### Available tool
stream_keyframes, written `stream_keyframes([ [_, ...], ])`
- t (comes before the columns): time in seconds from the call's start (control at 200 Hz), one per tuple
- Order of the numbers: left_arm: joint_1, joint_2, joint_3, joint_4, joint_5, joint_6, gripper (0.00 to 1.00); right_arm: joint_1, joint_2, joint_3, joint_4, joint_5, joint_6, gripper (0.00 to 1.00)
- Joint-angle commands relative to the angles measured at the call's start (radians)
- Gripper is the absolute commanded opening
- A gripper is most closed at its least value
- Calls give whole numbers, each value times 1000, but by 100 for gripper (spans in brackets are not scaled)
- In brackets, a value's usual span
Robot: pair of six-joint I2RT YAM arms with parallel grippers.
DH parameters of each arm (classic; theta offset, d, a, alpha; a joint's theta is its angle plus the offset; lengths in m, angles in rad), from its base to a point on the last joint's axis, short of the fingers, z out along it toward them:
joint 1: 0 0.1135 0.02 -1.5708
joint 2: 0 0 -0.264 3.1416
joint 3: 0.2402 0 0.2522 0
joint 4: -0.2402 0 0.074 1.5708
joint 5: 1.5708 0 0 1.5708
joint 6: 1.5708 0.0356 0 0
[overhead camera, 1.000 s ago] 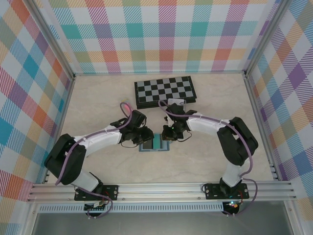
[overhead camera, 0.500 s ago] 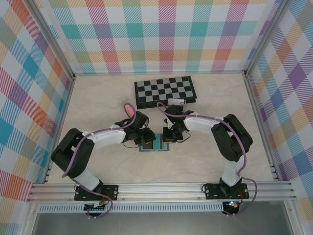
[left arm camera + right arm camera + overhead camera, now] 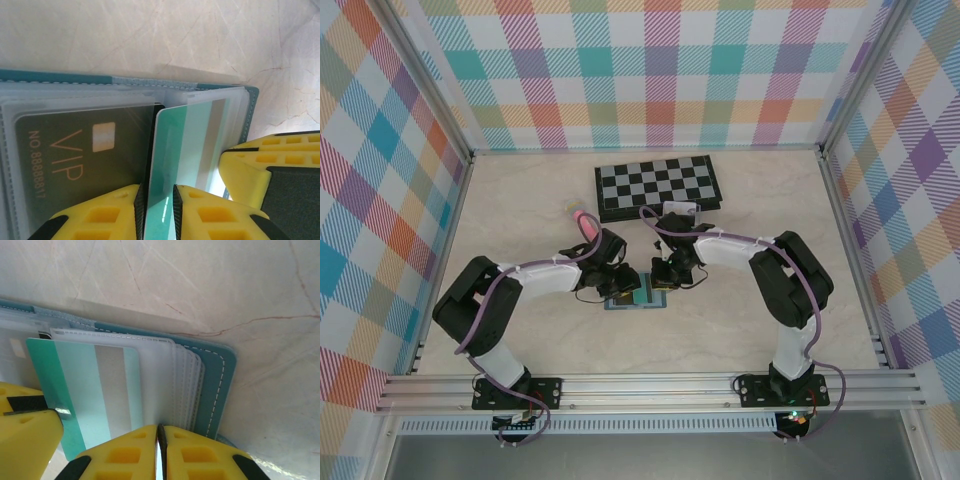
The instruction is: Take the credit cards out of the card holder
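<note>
The card holder (image 3: 636, 298) lies open on the table between both arms, its teal cover (image 3: 221, 381) under a stack of clear sleeves. My left gripper (image 3: 159, 194) is slightly open over the near edge of a teal credit card (image 3: 186, 145) with a grey stripe, which stands partly out of its sleeve. A dark card marked VIP (image 3: 75, 150) sits inside the sleeve to its left. My right gripper (image 3: 161, 431) is shut on a clear sleeve of the holder, right beside the teal card (image 3: 82, 390). From above, the left gripper (image 3: 620, 284) and right gripper (image 3: 666, 282) meet over the holder.
A black-and-grey chessboard (image 3: 658, 186) lies at the back of the table. A pink marker (image 3: 584, 220) rests beside the left arm's wrist. Plaid walls and metal rails close in the left, right and far sides.
Both grippers have closed in on the card holder from each side. The left arm's elbow swung inward, uncovering more of the pink marker.
</note>
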Motion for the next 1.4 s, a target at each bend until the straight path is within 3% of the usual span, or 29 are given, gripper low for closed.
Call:
stream_keyframes([
  [0.0,9,12,-2,26,35,-3,24,4,43,-8,-35,39,-20,12],
  [0.22,19,7,-6,30,41,-5,20,4,43,-8,-34,41,-21,12],
  [0.645,25,-14,-15,4,27,8,0,3,42,-14,-23,28,-31,12],
  [0.88,31,-42,-3,-42,19,57,0,-6,5,-43,-5,25,-23,12],
  [1.205,40,-184,24,-201,-85,135,0,-17,-64,-54,13,21,-1,13],
  [1.395,50,-255,33,-247,-123,156,0,-44,-165,-61,53,-66,6,18],
])
